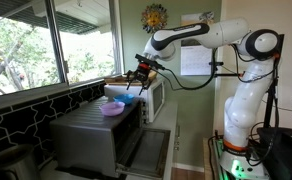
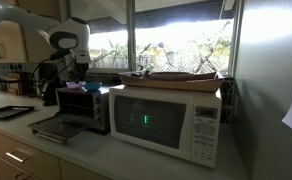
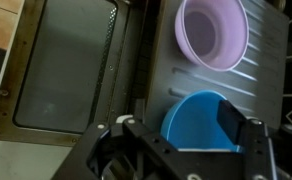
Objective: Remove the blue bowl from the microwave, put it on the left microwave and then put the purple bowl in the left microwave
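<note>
Franka arm (image 1: pixel 231 35): white shell, dark joints, black end effector (image 1: pixel 141 72).
Rounded glossy white links with dark grey rings at the joints. A thin black cable (image 1: pixel 186 86) hangs in a loop from the forearm, on the side away from the grey oven (image 1: pixel 91 135). Above the grey oven, the end effector is matte black, built of angular bars. In the wrist view its blocky fingers (image 3: pixel 254 145) show silver screws and small holes.

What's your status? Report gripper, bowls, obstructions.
Gripper open, fingers just above the blue bowl's rim. Blue bowl and purple bowl both atop the grey oven. Oven door down. Nothing between gripper and purple bowl.
</note>
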`<state>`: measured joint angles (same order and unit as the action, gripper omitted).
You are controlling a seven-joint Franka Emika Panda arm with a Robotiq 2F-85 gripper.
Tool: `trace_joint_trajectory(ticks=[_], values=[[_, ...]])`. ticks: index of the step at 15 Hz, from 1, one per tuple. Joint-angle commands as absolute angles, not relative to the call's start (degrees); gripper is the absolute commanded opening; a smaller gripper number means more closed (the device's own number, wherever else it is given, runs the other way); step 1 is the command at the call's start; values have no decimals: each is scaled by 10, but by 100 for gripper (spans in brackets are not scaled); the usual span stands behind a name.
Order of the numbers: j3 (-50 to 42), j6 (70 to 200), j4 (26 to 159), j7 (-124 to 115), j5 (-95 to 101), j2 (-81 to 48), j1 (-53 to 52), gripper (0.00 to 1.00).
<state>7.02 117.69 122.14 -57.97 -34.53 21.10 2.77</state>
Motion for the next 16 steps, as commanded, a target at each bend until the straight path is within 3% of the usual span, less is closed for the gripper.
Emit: trace_joint_trajectory(ticks=[1, 8, 9, 10, 13, 14, 16], values=[[93, 1183, 1235, -573, -294, 228, -1, 100], [131, 1255, 1244, -563, -266, 196, -46, 100], [132, 1264, 1245, -564, -264, 191, -49, 92], [134, 1274, 1247, -564, -262, 185, -52, 74], [132, 1310, 1249, -559, -267, 168, -59, 50], [131, 1326, 1249, -559, -271, 162, -61, 86], [130, 1351, 1250, -561, -272, 152, -64, 88]])
